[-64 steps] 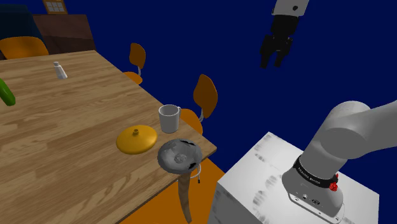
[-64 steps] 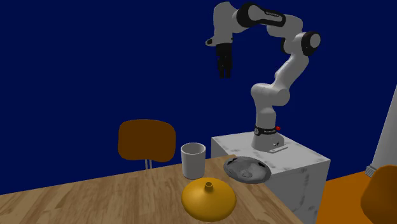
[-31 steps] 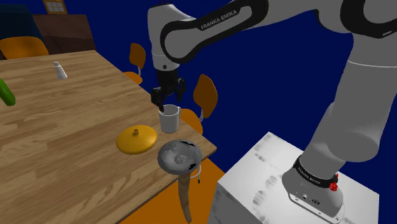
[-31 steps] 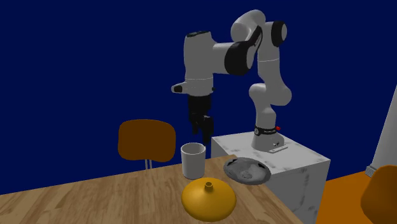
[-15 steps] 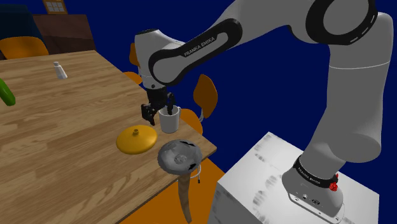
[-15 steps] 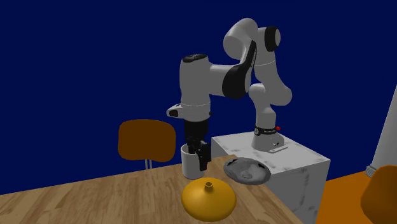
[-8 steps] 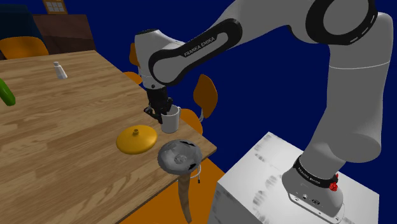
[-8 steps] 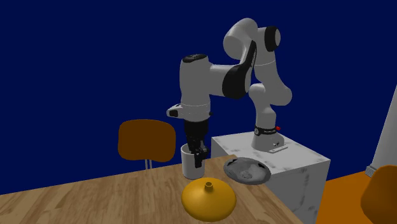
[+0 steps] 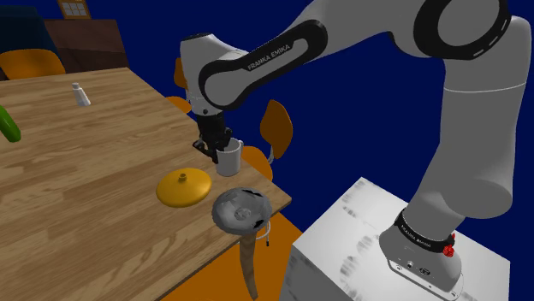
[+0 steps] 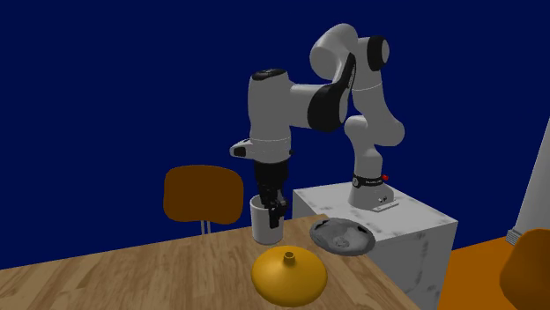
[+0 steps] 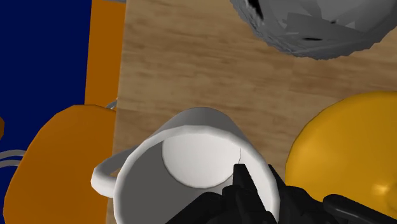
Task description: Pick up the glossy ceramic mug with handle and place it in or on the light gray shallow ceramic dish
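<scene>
A white mug (image 9: 228,159) with a side handle stands near the wooden table's (image 9: 86,180) far edge. My black gripper (image 9: 215,147) comes down from above and is shut on the mug's rim, one finger (image 11: 245,180) inside the cup and the other outside its wall. In the second exterior view the gripper (image 10: 275,208) clasps the mug (image 10: 263,225) on the side facing the stand. The grey shallow dish (image 9: 241,209) lies at the table's corner, overhanging the edge, a short way from the mug (image 11: 191,159); it appears as dish (image 10: 342,236) and dish (image 11: 318,28).
A yellow domed lid-like object (image 9: 184,186) sits beside the mug and dish. Orange chairs (image 9: 275,128) stand just past the table edge. A small white shaker (image 9: 80,94) and a green object (image 9: 8,125) lie farther along the table. The white stand (image 9: 368,248) is nearby.
The fingers, open around the mug's wall a second ago, have closed on it. The hand and mug now sit very slightly higher.
</scene>
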Robot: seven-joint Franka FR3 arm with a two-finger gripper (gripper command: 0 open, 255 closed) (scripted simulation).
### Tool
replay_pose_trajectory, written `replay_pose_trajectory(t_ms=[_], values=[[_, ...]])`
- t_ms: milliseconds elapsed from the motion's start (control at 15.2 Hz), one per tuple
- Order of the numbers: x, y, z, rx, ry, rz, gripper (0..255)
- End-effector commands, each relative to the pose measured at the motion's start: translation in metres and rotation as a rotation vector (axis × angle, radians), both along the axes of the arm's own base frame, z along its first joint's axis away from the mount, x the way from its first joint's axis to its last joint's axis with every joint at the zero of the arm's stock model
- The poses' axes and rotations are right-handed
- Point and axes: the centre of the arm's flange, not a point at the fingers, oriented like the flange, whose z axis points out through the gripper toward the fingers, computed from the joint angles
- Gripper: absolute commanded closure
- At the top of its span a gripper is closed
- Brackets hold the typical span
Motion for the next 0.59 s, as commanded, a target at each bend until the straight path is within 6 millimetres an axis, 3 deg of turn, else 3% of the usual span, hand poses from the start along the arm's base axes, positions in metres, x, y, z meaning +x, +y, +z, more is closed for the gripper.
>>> replay_pose_trajectory(t_ms=[0, 528], values=[[-0.001, 0.0, 0.009, 0.0, 0.0, 0.0, 255], [-0.001, 0.0, 0.052, 0.0, 0.0, 0.0, 255]])
